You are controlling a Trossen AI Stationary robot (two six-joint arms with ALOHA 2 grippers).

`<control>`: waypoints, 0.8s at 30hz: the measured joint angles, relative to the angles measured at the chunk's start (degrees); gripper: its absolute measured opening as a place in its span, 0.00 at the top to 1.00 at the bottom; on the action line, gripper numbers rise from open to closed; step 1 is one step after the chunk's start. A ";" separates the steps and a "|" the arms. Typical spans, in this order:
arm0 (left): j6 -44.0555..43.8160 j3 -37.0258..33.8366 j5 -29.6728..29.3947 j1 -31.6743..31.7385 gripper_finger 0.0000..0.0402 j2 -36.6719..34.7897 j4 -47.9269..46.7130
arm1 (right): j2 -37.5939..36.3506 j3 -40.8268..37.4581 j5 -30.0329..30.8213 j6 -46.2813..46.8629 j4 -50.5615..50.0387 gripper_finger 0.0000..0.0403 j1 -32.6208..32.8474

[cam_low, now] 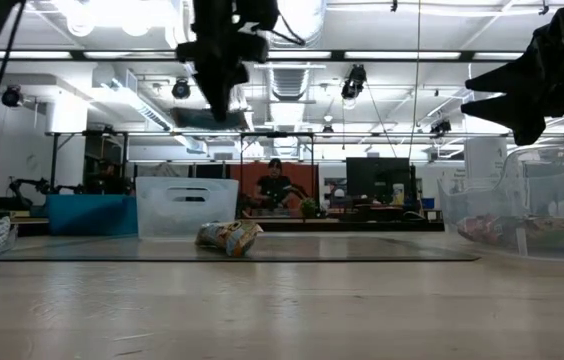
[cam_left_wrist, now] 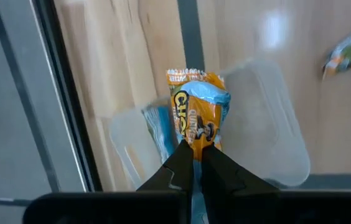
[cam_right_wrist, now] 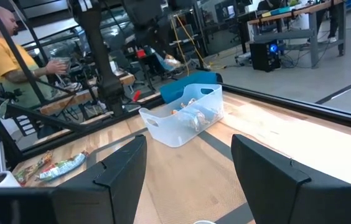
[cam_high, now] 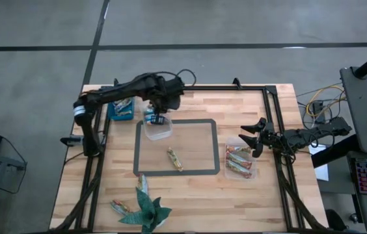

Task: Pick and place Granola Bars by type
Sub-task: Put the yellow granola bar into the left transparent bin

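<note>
Now blue/orange granola bar (cam_left_wrist: 197,115) in left pincer (cam_left_wrist: 194,163), above clear tub (cam_left_wrist: 275,124).

- We see a grey concrete floor (cam_high: 40,78) with dark seams around the wooden table (cam_high: 190,188).
- Beyond it we see bright ceiling lights (cam_low: 112,12), desks with monitors (cam_low: 372,180), and a seated person (cam_low: 275,185).

Left gripper (cam_left_wrist: 194,163) pinches orange-blue bar (cam_left_wrist: 199,115) above tub (cam_left_wrist: 269,124).

Two clear tubs (cam_high: 157,129), one blue bin (cam_high: 120,109)
</note>
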 joint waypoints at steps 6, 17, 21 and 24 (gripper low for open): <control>-1.63 -13.18 0.15 0.56 1.00 -6.06 6.91 | 0.00 0.00 0.01 0.00 0.00 0.44 0.00; -10.52 -26.91 0.46 2.44 1.00 -8.69 18.63 | 0.02 -0.01 -0.02 0.00 0.00 0.44 0.00; -12.59 -29.72 3.40 2.48 1.00 -8.69 22.26 | 0.04 0.00 -0.02 0.00 0.00 0.44 0.02; -13.41 -31.49 3.89 2.45 1.00 -8.69 24.29 | 0.02 0.00 -0.02 -0.01 0.00 0.44 0.00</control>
